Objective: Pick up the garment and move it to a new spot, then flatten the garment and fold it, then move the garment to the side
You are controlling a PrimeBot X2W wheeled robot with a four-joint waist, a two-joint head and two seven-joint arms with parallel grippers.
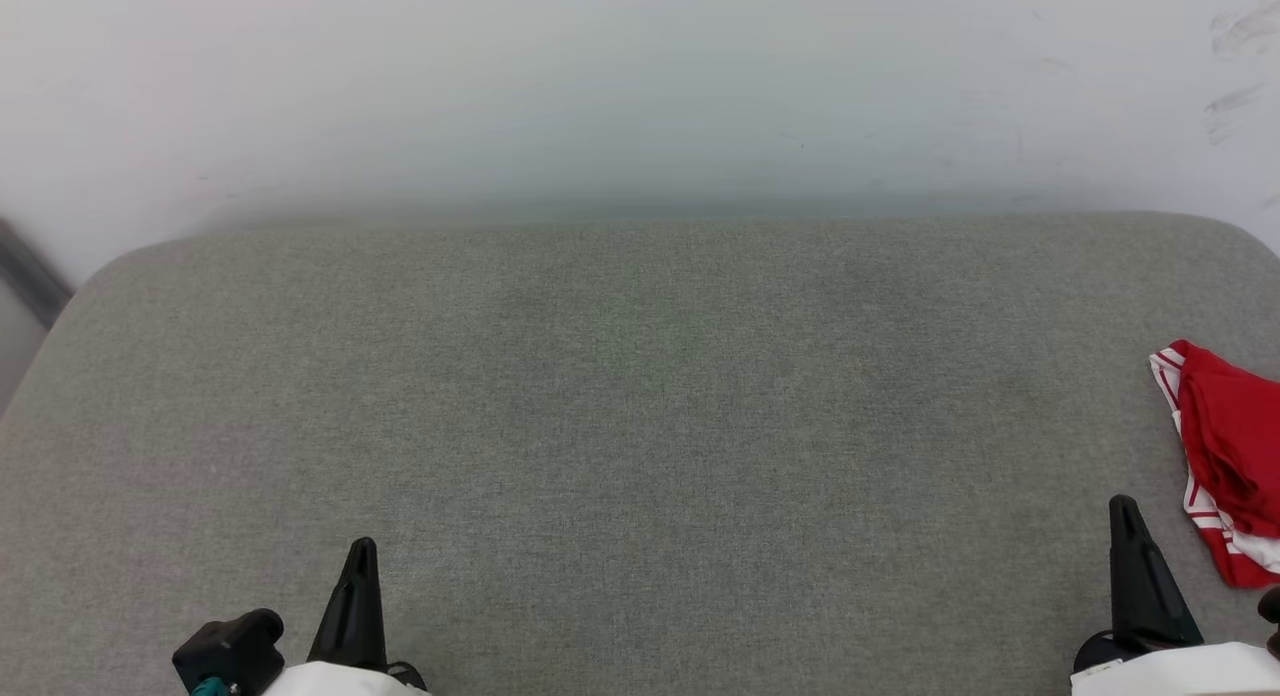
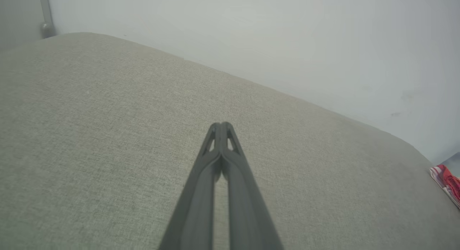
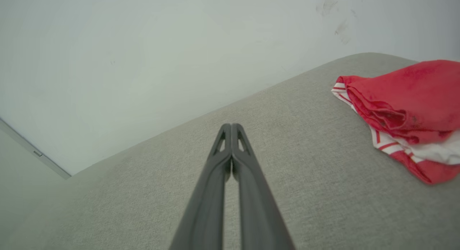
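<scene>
My right pincer (image 1: 1125,516) is pressed together, the two fingers meeting at their tips with nothing between them, well above the grey cushion (image 1: 640,426). My left pincer (image 1: 360,556) is the same: tips together, pinching nothing, well off to the other side.

Near my right pincer, on its outer side, a little ahead of the tips and apart from them, lies the garment (image 3: 406,110). It is a compact red heap at the cushion's right end, with layers lying over one another and white striped trim showing along its near edge. From my left pincer it is far across. Ahead of both pincers the cushion runs on to a pale wall (image 1: 640,76).

I judge this fits two stages: a bundle waiting to be lifted to a new spot, or a folded shirt already set aside. I cannot tell neat folds from loose bunching, and part of it is cut off from sight. Either way, my right pincer must not brush sideways into it, since I expect those soft layers to slide and open.
</scene>
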